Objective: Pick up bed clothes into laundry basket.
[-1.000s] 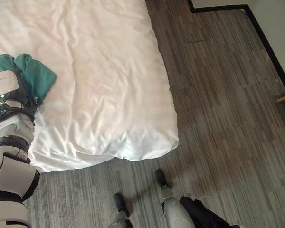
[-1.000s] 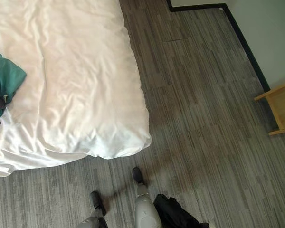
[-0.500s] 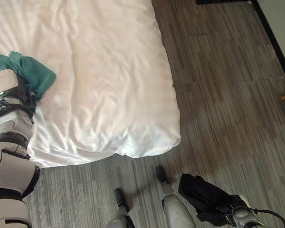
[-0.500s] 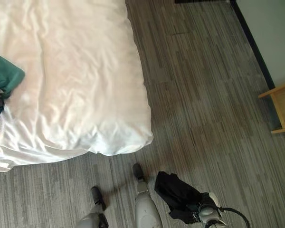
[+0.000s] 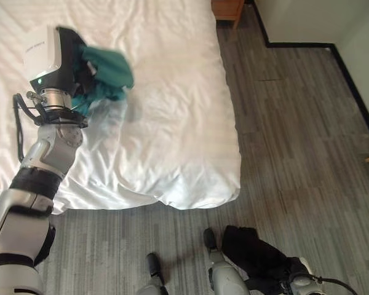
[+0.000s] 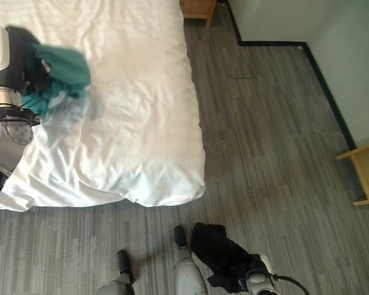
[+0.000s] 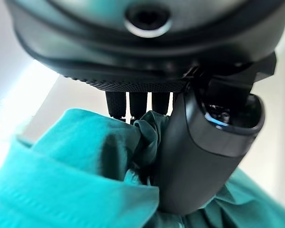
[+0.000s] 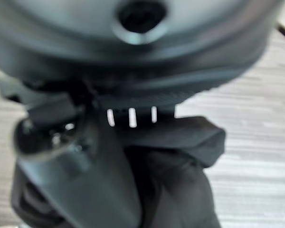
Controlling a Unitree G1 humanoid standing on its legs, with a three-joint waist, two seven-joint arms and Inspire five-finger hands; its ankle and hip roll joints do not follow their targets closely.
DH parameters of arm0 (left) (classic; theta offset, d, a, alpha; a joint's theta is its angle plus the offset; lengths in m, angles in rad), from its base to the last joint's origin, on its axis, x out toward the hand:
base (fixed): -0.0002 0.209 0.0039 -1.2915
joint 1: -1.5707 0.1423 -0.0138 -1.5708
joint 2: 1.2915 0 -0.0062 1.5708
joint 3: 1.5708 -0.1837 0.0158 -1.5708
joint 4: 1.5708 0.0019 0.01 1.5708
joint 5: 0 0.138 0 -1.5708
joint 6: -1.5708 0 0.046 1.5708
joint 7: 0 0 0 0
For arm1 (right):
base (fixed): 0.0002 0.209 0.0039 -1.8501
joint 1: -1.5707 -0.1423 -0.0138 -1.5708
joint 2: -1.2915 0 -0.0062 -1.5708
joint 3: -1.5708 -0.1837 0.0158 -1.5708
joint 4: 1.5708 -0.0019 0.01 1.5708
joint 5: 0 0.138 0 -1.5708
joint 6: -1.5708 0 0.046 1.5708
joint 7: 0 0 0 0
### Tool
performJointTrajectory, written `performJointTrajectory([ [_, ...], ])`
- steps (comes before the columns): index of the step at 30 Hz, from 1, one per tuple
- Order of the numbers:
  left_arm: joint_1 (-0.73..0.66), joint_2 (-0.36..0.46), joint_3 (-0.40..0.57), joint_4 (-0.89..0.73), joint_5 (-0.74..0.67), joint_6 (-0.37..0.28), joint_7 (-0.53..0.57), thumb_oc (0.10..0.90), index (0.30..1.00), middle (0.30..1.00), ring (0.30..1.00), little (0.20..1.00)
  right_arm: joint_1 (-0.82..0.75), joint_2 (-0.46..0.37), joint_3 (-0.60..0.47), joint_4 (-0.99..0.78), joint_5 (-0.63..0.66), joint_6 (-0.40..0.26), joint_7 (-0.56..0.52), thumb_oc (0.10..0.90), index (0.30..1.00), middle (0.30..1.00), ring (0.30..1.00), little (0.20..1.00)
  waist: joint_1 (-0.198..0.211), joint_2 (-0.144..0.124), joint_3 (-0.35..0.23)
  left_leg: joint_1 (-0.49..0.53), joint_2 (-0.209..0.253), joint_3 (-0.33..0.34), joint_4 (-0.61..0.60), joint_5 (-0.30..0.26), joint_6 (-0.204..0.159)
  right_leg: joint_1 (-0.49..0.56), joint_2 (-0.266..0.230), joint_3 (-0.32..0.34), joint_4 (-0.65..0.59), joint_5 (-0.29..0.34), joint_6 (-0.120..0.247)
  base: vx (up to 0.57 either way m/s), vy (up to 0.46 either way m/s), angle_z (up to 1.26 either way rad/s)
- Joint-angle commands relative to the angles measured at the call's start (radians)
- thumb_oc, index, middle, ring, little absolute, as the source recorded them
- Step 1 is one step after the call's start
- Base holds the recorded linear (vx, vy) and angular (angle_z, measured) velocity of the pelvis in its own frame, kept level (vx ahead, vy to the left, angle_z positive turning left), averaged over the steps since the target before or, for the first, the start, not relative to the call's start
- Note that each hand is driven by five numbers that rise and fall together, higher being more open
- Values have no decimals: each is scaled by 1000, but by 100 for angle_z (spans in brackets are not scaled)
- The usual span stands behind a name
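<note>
My left hand is raised over the white bed, shut on a teal garment. In the left wrist view the thumb and fingers pinch the bunched teal garment. Part of the cloth hangs below the hand, above the duvet. Down by the floor in front of the bed's foot, my right hand is shut on a black garment. In the right wrist view the black garment lies bunched under the thumb and fingers.
The bed's corner juts toward me. Grey plank floor runs along its right side to a wall with black skirting. A wooden nightstand stands at the bed's far corner. Another wooden piece stands at the right edge.
My left hand has lifted the teal garment off the duvet and carried it up and away from me. The right hand with the black garment came into view low down. The camera shifted.
</note>
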Motion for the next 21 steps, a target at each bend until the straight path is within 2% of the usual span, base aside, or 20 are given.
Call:
performJointTrajectory([
  [1,4,-46,120,-208,25,-125,121,400,300,300,300,300,31,-117,-31,-31,22,5,-144,400,300,300,300,300,-8,-3,-95,-7,35,51,2,-55,-20,83,-53,-55,23,-99,99,-127,-92,-35],
  [3,116,-111,135,-329,18,-164,77,400,300,300,300,300,-10,-192,-56,-135,-7,-4,-191,400,300,300,300,300,14,-9,-89,10,74,93,2,-40,-31,98,-62,-165,85,-132,80,-133,-78,-49],
  [4,156,-134,134,-358,7,-182,54,400,300,300,300,300,-28,-231,-66,-178,-23,-4,-207,400,300,300,300,300,20,-11,-90,18,88,111,2,-32,-35,105,-68,-199,108,-141,74,-172,-66,-66],
  [6,256,-187,115,-368,-28,-210,11,400,300,300,300,300,-71,-348,-100,-256,-48,-2,-236,400,300,300,300,300,34,-28,-105,33,114,150,2,-20,-40,124,-95,-247,142,-140,66,-148,-84,-89],
  [8,344,-206,106,-379,-26,-213,-18,400,300,300,300,300,-111,-463,-140,-333,-81,1,-255,400,300,300,300,300,54,-41,-123,40,134,187,2,-5,-43,148,-129,-269,153,-118,68,-157,-90,-69],
  [9,463,-199,214,-411,-20,-187,-15,400,300,300,300,300,160,-558,-355,-708,-119,-8,-208,400,300,300,300,300,12,-52,-132,56,144,225,5,-4,-45,156,-146,-254,162,-92,83,-179,-35,-51],
  [10,532,-222,288,-426,13,-180,0,400,300,300,300,300,370,-498,-484,-975,-193,-62,-205,400,300,300,300,300,-41,-50,-139,70,155,276,7,-2,-43,151,-166,-241,171,-66,95,-163,0,-56],
  [11,533,-234,292,-423,47,-174,22,400,300,300,300,300,375,-334,-487,-874,-22,-131,-158,400,300,300,300,300,-59,-28,-151,73,155,295,4,5,-39,145,-170,-234,172,-47,92,-174,-12,-46],
  [12,578,-236,326,-422,66,-159,36,400,300,300,300,300,356,-244,-508,-682,56,-142,-172,400,300,300,300,300,-63,-20,-155,78,158,318,7,6,-34,156,-189,-248,177,-27,95,-210,-32,-58],
  [13,619,-237,347,-407,72,-145,33,400,300,300,300,300,318,-202,-508,-547,94,-140,-180,400,300,300,300,300,-53,-10,-159,82,166,339,9,12,-35,172,-210,-278,176,-20,97,-271,-90,-87],
  [14,665,-215,354,-388,67,-150,8,400,300,300,300,300,267,-257,-488,-612,68,-159,-229,400,300,300,300,300,-24,-8,-163,81,177,354,12,23,-42,188,-229,-321,174,-8,99,-288,-127,-115],
  [15,659,-228,340,-389,50,-157,-4,400,300,300,300,300,228,-244,-445,-732,24,-154,-253,400,300,300,300,300,-16,6,-178,90,197,362,13,22,-58,212,-252,-355,169,-10,109,-287,-177,-136],
  [16,636,-219,336,-366,41,-154,4,400,300,300,300,300,231,-239,-420,-799,-20,-139,-265,400,300,300,300,300,-18,11,-181,97,213,383,16,36,-67,220,-263,-384,171,2,110,-295,-175,-134],
  [17,644,-197,386,-329,37,-137,27,400,300,300,300,300,319,-300,-493,-990,-176,-95,-259,400,300,300,300,300,-55,17,-184,114,244,437,20,57,-81,220,-278,-398,173,23,110,-316,-194,-113],
  [18,638,-187,361,-310,69,-130,16,400,300,300,300,300,320,-341,-483,-1035,-258,-74,-275,400,300,300,300,300,-50,23,-194,116,264,467,22,83,-87,223,-297,-429,171,33,110,-327,-197,-77],
  [19,612,-170,337,-300,105,-128,23,400,300,300,300,300,323,-119,-475,-1119,291,-215,-50,400,300,300,300,300,-70,51,-194,124,287,505,24,106,-106,232,-302,-440,168,39,110,-364,-230,-88],
  [20,600,-167,305,-281,120,-116,14,400,300,300,300,300,375,-136,-410,-1110,223,-255,-100,400,300,300,300,300,-57,57,-192,116,297,514,24,126,-113,246,-310,-462,157,34,110,-325,-190,-122],
  [21,633,-184,332,-267,103,-124,5,400,300,300,300,300,478,-284,-510,-1254,-176,-180,-201,400,300,300,300,300,-81,62,-188,123,312,527,26,145,-125,256,-303,-464,144,2,110,-321,-233,-138],
])
